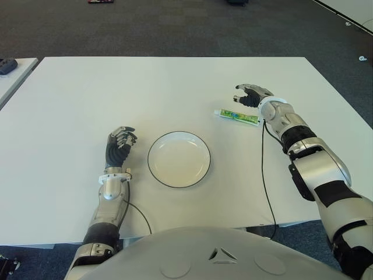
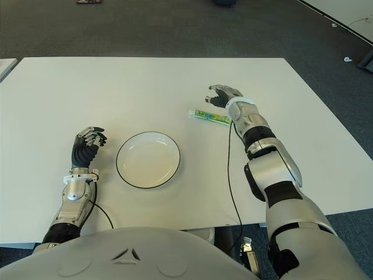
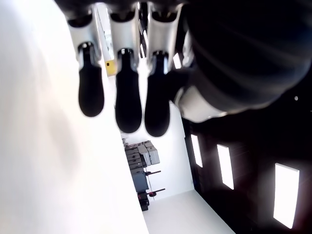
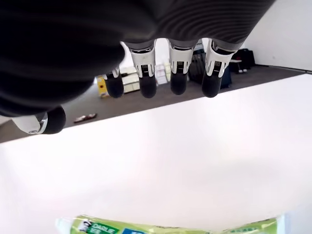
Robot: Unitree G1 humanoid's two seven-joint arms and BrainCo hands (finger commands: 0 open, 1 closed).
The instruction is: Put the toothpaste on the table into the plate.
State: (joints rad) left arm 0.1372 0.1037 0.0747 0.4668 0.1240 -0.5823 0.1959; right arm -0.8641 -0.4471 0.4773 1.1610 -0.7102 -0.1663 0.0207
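The smooth matt white table [image 1: 175, 87] carries a glossy white ceramic-looking plate with a thin dark rim [image 1: 165, 177] and a shiny green printed plastic toothpaste tube [image 1: 239, 116]. Both hands have matt black rubbery fingertips [image 4: 146, 87] on silvery metallic segments.

I see a wide white rectangular table [image 1: 175, 87] before me on dark grey carpet [image 1: 175, 29]. Left of that table stands a second white tabletop [image 1: 14, 76], with a small dark object [image 1: 7, 66] on its far end.
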